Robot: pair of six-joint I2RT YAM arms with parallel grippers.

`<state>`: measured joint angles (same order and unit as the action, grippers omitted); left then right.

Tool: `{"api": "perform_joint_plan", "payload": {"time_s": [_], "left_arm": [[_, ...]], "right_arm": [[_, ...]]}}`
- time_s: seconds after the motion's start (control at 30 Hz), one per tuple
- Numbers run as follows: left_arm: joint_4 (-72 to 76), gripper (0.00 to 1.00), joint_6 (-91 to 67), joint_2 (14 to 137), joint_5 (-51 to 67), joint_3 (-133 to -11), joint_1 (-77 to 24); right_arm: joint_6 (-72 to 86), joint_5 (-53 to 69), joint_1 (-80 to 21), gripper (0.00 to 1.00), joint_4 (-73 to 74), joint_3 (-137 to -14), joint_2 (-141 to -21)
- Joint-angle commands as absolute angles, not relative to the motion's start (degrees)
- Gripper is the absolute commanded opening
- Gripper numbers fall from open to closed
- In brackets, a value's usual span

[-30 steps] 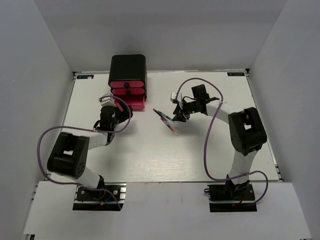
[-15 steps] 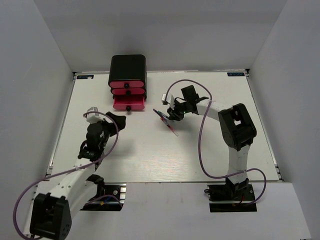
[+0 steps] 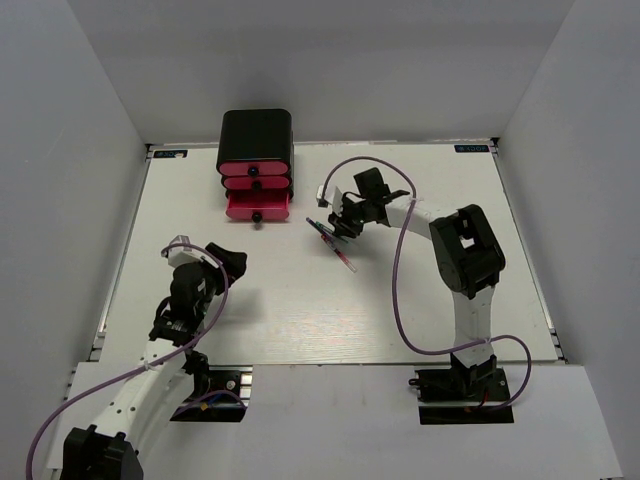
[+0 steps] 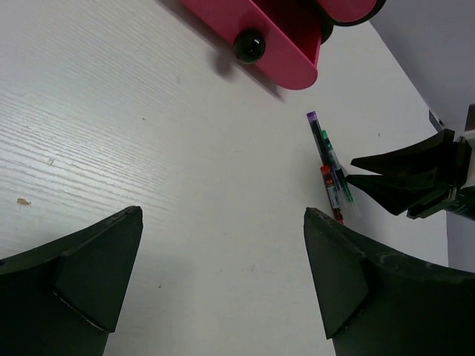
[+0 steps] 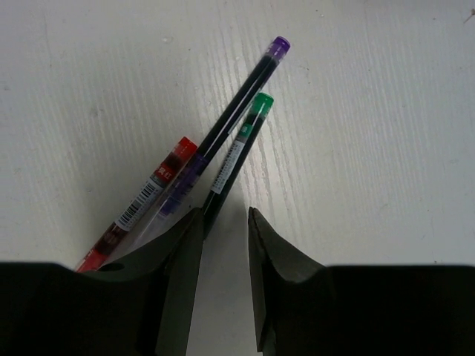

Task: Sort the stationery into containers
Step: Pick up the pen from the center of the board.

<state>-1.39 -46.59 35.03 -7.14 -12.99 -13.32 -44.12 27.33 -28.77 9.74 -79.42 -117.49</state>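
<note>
Retreat by the left gripper [image 4: 223, 219]: it has backed off from the cabinet [image 3: 256, 135] to the near left, jaws spread wide and holding nothing. The bottom drawer [image 3: 258, 205] sits pulled out, so one container looks ready. The right gripper [image 5: 225, 215] has come down onto the pens just right of the drawer and narrowed. A gap still shows around the end of the green-capped pen [image 5: 237, 148], with no pinch yet. The purple-capped pen [image 5: 237, 96] and red-capped pen [image 5: 159, 182] lie beside it, flat on the table [image 3: 400, 300]. Likely next: close on a pen and carry it to the drawer.
</note>
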Motion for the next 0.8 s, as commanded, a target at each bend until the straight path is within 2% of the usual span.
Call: {"api": "perform_joint_plan", "payload": {"time_s": [0.0, 0.23, 0.7, 0.77], "left_arm": [[-3.5, 1.0, -46.8, 34.1, -8.1, -14.1, -13.4], [-4.0, 1.0, -46.8, 33.6, -8.1, -14.1, -13.4], [-5.1, 1.0, -47.3, 33.0, -8.1, -14.6, -13.4], [-5.1, 1.0, -47.3, 33.0, -8.1, -14.6, -13.4]], "right_arm": [[-44.4, 27.4, -29.6, 0.36, 10.9, -81.5, -117.9], [-43.5, 27.8, -30.0, 0.36, 10.8, -81.0, -117.3], [-43.5, 21.1, -31.2, 0.36, 14.1, -85.3, -122.0], [-43.7, 20.4, -31.4, 0.29, 14.8, -86.1, -122.3]]}}
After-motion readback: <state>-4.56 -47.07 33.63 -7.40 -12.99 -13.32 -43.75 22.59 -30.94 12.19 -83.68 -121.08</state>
